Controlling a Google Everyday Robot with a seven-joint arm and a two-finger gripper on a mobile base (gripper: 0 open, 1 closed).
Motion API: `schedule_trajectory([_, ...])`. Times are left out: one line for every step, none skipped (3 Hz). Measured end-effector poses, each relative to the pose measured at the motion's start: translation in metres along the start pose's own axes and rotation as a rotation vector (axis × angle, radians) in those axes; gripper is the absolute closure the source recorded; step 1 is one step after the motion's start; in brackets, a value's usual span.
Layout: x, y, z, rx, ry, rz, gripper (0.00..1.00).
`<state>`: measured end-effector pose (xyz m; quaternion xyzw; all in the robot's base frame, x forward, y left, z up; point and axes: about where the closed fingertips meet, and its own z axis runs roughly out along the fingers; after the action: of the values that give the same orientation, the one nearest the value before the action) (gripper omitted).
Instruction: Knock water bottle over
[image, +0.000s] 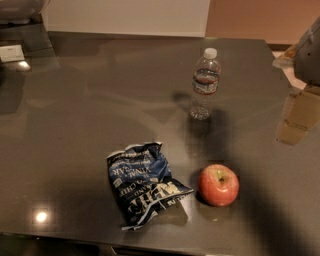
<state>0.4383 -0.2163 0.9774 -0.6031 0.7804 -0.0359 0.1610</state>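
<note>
The water bottle (205, 84) is a small clear ribbed bottle with a white cap and a dark label band. It stands upright on the dark glossy table (75, 125), right of centre towards the back. My gripper (309, 52) shows only as a tan shape cut off by the right edge of the camera view. It is raised, well to the right of the bottle and apart from it.
A dark blue chip bag (142, 184) lies flat at the front centre. A red apple (218, 185) sits just right of it, in front of the bottle. A white card (11, 53) lies at the far left. The table's far edge runs behind the bottle.
</note>
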Motion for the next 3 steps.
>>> schedule_trajectory([-0.001, -0.001, 0.0, 0.004, -0.003, 0.001, 0.0])
schedule_trajectory([-0.014, -0.02, 0.01, 0.007, -0.038, 0.019, 0.0])
schedule_trajectory([-0.032, -0.045, 0.028, -0.003, -0.082, 0.052, 0.0])
